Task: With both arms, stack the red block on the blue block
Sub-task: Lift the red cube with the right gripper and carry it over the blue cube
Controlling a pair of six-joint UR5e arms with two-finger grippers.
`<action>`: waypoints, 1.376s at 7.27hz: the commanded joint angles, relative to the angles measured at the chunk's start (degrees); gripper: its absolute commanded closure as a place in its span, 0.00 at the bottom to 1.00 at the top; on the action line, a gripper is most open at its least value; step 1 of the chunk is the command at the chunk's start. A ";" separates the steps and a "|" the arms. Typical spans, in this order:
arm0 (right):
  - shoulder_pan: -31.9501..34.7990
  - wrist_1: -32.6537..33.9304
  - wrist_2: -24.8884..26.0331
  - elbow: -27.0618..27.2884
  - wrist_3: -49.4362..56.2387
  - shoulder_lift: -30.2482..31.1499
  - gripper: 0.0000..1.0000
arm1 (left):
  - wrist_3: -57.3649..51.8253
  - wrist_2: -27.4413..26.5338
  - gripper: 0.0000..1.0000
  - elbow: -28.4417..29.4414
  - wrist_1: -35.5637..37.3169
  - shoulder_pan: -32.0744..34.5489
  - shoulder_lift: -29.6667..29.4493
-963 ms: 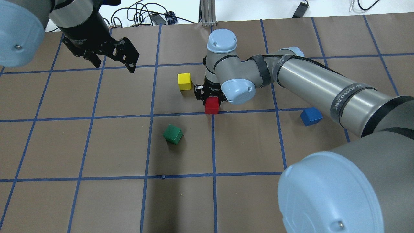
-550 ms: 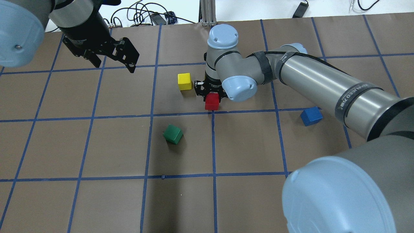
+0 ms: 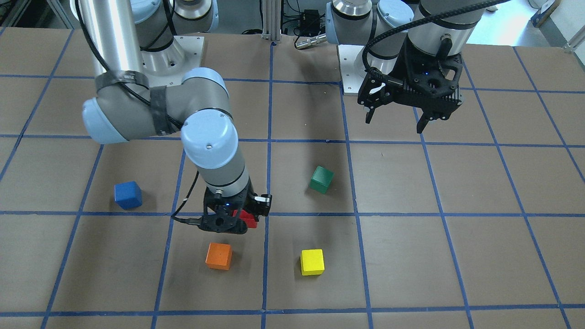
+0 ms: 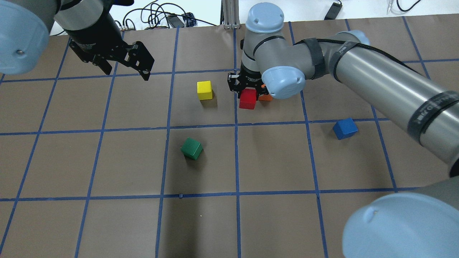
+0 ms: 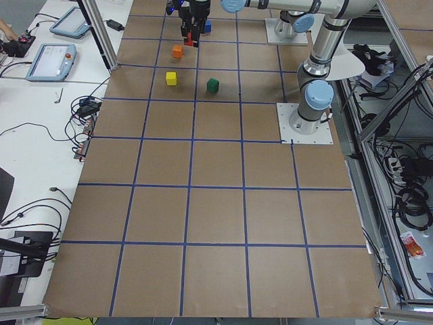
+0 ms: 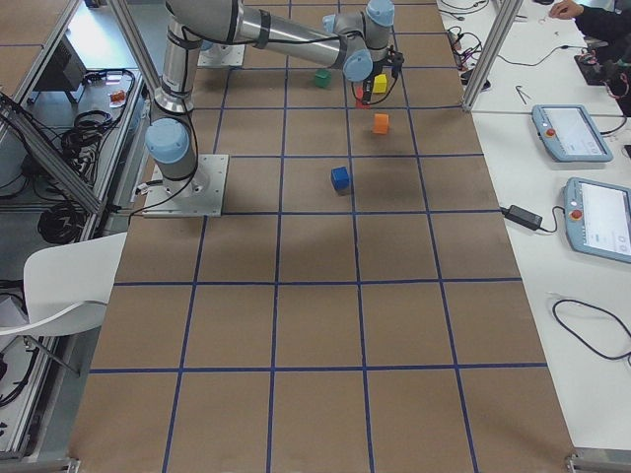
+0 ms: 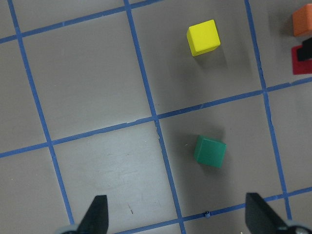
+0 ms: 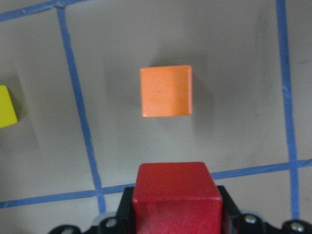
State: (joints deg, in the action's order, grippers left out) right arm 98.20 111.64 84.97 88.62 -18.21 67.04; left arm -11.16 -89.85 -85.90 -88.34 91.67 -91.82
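Note:
My right gripper [image 4: 248, 94] is shut on the red block [image 4: 247, 99] and holds it in the air above the table. It also shows in the front view [image 3: 247, 218] and fills the bottom of the right wrist view [image 8: 178, 192]. The blue block [image 4: 344, 128] lies on the table to the right, apart from the gripper, and shows in the front view [image 3: 128, 195] at the left. My left gripper [image 4: 123, 64] is open and empty, high over the far left of the table, its fingers [image 7: 95, 214] spread wide.
An orange cube [image 3: 219, 256] lies just beyond the held red block. A yellow cube [image 4: 204, 90] sits left of the right gripper, a green cube [image 4: 191, 148] nearer to me. Brown table [image 4: 107, 215] with blue grid lines.
My right gripper has lifted the red block off the table and carried it away from me and to the right. The left arm has not moved.

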 commanded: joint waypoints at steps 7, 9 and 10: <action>-18.99 -5.14 8.19 12.17 36.89 8.19 1.00 | 0.00 0.02 0.00 0.03 0.01 0.00 -0.11; -19.71 3.19 8.10 16.48 41.31 8.28 1.00 | 0.00 0.02 0.00 -0.06 0.01 0.00 -0.11; -19.71 5.23 8.10 17.80 42.28 8.54 1.00 | 0.00 0.02 0.00 0.03 0.01 0.00 -0.11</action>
State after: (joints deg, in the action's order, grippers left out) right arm 78.73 113.30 93.11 104.25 22.16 75.36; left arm -11.16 -89.82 -85.90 -88.33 91.67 -91.93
